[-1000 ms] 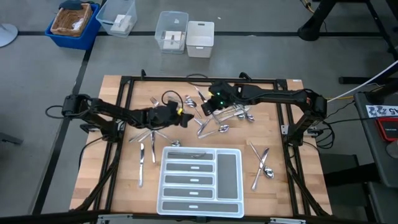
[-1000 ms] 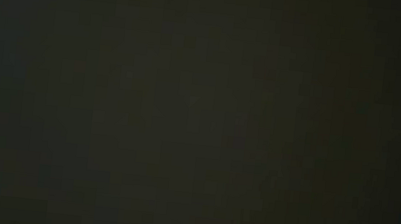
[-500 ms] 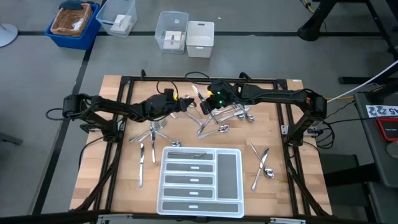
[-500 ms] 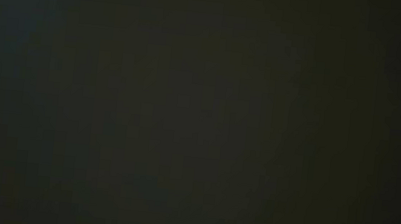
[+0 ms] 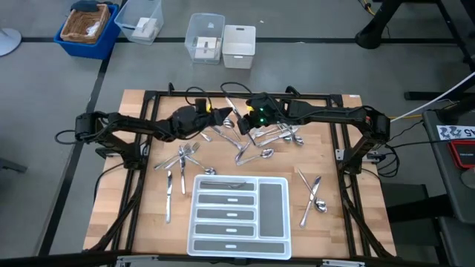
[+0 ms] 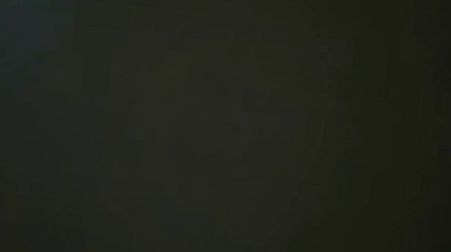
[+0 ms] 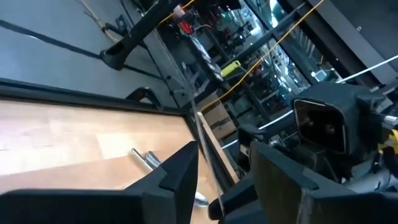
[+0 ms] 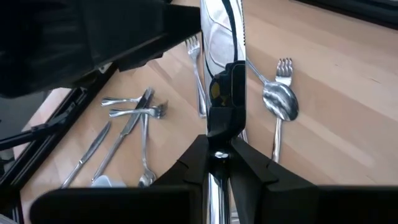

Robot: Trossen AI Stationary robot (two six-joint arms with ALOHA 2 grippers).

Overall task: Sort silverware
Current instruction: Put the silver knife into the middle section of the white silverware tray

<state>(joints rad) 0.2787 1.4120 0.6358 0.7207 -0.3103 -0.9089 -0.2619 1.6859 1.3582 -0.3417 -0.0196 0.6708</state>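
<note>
Grey floor [image 5: 44,111], blue bin [image 5: 87,28], clear plastic boxes [image 5: 205,38], wooden table [image 5: 360,208]

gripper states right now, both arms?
Left gripper: open, holding nothing, near the far middle of the table.
Right gripper: shut on a knife, raised above the silverware pile.

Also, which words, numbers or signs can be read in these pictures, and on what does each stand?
No text can be read.
White label above the dark unit at the right edge: it bears dark characters, too small to read.
Low view: dark, it shows nothing.
</note>
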